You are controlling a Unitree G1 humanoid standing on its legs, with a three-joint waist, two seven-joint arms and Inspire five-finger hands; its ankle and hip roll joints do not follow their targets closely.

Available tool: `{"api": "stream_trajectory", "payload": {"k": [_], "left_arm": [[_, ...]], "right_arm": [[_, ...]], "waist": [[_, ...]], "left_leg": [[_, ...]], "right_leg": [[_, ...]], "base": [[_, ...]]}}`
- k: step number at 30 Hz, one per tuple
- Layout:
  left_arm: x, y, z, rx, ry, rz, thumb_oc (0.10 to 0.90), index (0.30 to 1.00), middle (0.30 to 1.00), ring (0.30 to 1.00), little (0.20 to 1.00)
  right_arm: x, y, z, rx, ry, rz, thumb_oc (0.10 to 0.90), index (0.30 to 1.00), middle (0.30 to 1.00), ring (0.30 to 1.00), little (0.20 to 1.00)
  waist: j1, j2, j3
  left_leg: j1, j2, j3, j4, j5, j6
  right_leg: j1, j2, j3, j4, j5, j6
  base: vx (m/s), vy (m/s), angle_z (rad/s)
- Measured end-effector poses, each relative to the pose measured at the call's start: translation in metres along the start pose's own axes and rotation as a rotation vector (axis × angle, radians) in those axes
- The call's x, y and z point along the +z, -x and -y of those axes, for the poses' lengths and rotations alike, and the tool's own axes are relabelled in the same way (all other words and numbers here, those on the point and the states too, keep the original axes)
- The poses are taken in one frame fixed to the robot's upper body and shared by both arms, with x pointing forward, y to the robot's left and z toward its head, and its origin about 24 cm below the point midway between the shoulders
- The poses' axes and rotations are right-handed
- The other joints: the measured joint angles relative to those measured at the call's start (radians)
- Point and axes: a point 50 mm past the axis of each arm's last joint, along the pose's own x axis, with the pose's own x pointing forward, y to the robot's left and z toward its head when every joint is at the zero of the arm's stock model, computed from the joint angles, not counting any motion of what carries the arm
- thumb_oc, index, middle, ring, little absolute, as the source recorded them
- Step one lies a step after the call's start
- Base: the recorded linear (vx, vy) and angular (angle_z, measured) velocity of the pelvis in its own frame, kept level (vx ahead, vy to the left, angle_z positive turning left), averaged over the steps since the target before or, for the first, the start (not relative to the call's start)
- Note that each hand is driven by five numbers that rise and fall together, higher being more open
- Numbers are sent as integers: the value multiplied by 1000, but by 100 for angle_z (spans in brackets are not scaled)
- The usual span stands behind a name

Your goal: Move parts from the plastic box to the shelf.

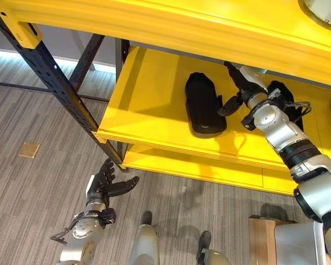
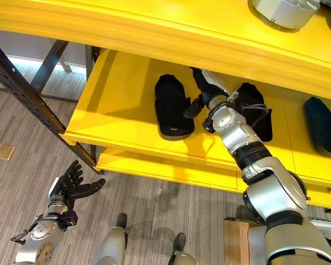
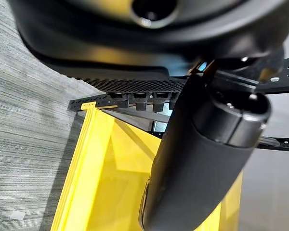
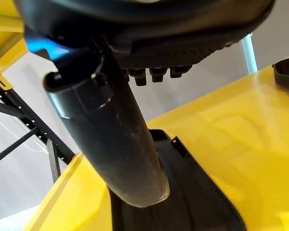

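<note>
A long black moulded part (image 1: 204,105) lies flat on the middle level of the yellow shelf (image 1: 149,94). My right hand (image 2: 209,85) reaches in beside the part's right edge. Its fingers are straight and run up under the level above. Its thumb (image 4: 120,139) hangs over the part (image 4: 192,192) and holds nothing. My left hand (image 1: 103,182) hangs low over the floor in front of the shelf's left corner, with its fingers spread and empty; its thumb (image 3: 202,159) points at the shelf's edge (image 3: 86,168).
Two more black parts lie on the same level, one behind my right wrist (image 2: 256,113) and one at the far right (image 2: 323,124). A grey round object (image 2: 284,11) sits on the top level. A black steel upright (image 1: 55,83) stands left. A wooden box (image 1: 262,240) is lower right.
</note>
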Motion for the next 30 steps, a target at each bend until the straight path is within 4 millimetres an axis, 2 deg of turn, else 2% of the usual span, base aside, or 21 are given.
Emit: {"api": "stream_trajectory", "payload": {"k": [8, 10, 11, 13, 16, 25, 28, 30], "left_arm": [[0, 0, 1, 1, -7, 0, 900, 1000, 1000, 1000, 1000], [-1, 0, 0, 2, -17, 0, 900, 1000, 1000, 1000, 1000], [-1, 1, 0, 5, -25, -1, 900, 1000, 1000, 1000, 1000], [2, -1, 2, 3, -28, 13, 900, 1000, 1000, 1000, 1000], [1, -2, 4, 1, -20, 15, 900, 1000, 1000, 1000, 1000], [-3, 0, 7, 2, -34, 1, 900, 1000, 1000, 1000, 1000], [-3, 0, 8, 0, -33, 0, 900, 1000, 1000, 1000, 1000], [-3, 0, 7, 4, -33, -3, 900, 1000, 1000, 1000, 1000]], "right_arm": [[-5, 6, -30, 70, 10, -10, 900, 1000, 1000, 1000, 1000], [0, 8, -32, 83, 15, 17, 900, 1000, 1000, 1000, 1000], [11, 13, -35, 96, 10, 79, 900, 1000, 1000, 1000, 1000], [37, 22, -34, 122, 54, 230, 900, 1000, 1000, 1000, 1000], [44, 34, -34, 158, 73, 313, 900, 1000, 1000, 1000, 1000], [40, 49, -24, 204, 144, 359, 900, 1000, 1000, 1000, 1000], [38, 58, -22, 221, 167, 376, 900, 1000, 1000, 1000, 1000], [41, 71, -24, 255, 186, 423, 900, 1000, 1000, 1000, 1000]], "waist": [[1, 0, 1], [-10, 0, 1], [-19, 0, 5], [-30, 2, 29], [-34, 1, 39], [-47, 3, 69], [-52, 3, 70], [-55, 2, 71]], "left_leg": [[-25, 1, 6, 13, -1, 1], [-29, 1, 6, 14, -1, 1], [-29, 1, 6, 14, -1, 1], [-29, 6, 8, 16, -1, 1], [-29, 7, 7, 16, -1, 1], [-29, 7, 7, 18, -1, 1], [-30, 7, 7, 18, -1, 1], [-30, 8, 7, 18, -2, 0]], "right_leg": [[-35, -2, 12, 21, -4, 2], [-39, -1, 12, 23, -4, 2], [-39, -1, 12, 24, -3, 3], [-44, 2, 16, 29, -3, 3], [-45, 2, 16, 33, -7, 3], [-46, 2, 16, 38, -8, 2], [-47, 2, 16, 38, -8, 3], [-47, 3, 16, 39, -10, 3]], "base": [[-15, 8, -2], [0, 0, 0], [0, 0, 0], [-18, -19, -5], [0, 0, 0], [0, 0, 0], [0, 0, 0], [0, 0, 0]]}}
